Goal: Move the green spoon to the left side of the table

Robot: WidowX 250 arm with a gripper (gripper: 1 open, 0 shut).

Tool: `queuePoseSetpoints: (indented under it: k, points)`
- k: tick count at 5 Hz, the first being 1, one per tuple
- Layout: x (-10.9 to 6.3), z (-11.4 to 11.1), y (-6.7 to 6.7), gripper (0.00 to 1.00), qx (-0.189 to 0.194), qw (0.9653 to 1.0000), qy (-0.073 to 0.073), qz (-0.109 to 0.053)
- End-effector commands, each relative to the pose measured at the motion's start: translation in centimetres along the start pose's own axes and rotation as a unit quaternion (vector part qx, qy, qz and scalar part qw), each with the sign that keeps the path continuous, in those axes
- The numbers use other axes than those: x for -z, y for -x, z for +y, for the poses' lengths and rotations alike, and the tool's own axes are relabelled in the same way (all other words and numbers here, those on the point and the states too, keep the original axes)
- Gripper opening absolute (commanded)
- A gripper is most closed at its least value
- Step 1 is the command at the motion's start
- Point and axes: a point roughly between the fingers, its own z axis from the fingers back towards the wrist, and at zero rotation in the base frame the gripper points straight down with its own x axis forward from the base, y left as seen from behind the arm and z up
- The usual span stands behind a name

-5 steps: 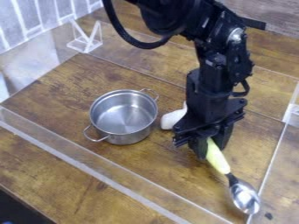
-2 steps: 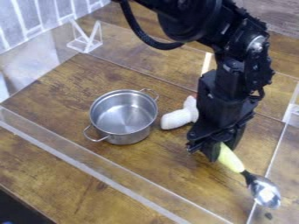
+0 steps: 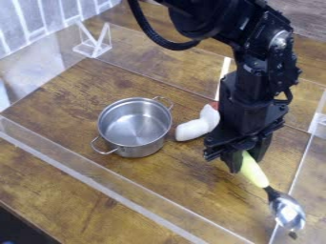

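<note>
Camera view, single, looking down across the table (image 3: 76, 114) of brown wood planks with clear acrylic walls.

Item 1: gripper (image 3: 238, 152), black, pointing steeply down. Fingers clenched on the handle of the green spoon (image 3: 258, 175); the grasp sits at the handle's upper end.

Item 2: green spoon. Thick yellow-green plastic handle runs down and to the right from between the fingers. The small metal bowl (image 3: 287, 210) lies at the far end, well below and right of the fingertips, close to the near acrylic wall. Whether the bowl touches the wood or is just lifted cannot be told.

Handling, judged: light and stiff, so it should carry without bending. The rounded plastic handle is likely smooth and may pivot between narrow fingers. A hold nearer mid-handle would balance better than one at the end; the shiny bowl is a poor place to grip. Not fragile.

Item 3: steel pot (image 3: 133, 126), two-handled, empty, standing left of the fingers and well apart from them.

Item 4: toy mushroom (image 3: 197, 127), white stem, lying just left of and behind the fingers, between them and the pot. Its cap is mostly hidden by the arm.

Item 5: clear stand (image 3: 91, 40), far left rear.
</note>
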Motion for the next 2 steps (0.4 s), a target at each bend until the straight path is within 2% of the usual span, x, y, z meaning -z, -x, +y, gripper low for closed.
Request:
queuePoseSetpoints:
  k: [1, 2]
  points:
    - [-2.73, -0.78, -1.49, 0.0, -0.004, 0.9986, 0.05, -0.015]
    - [-2.14, -0.45, -1.48, 0.0, 0.001, 0.9984, 0.053, -0.019]
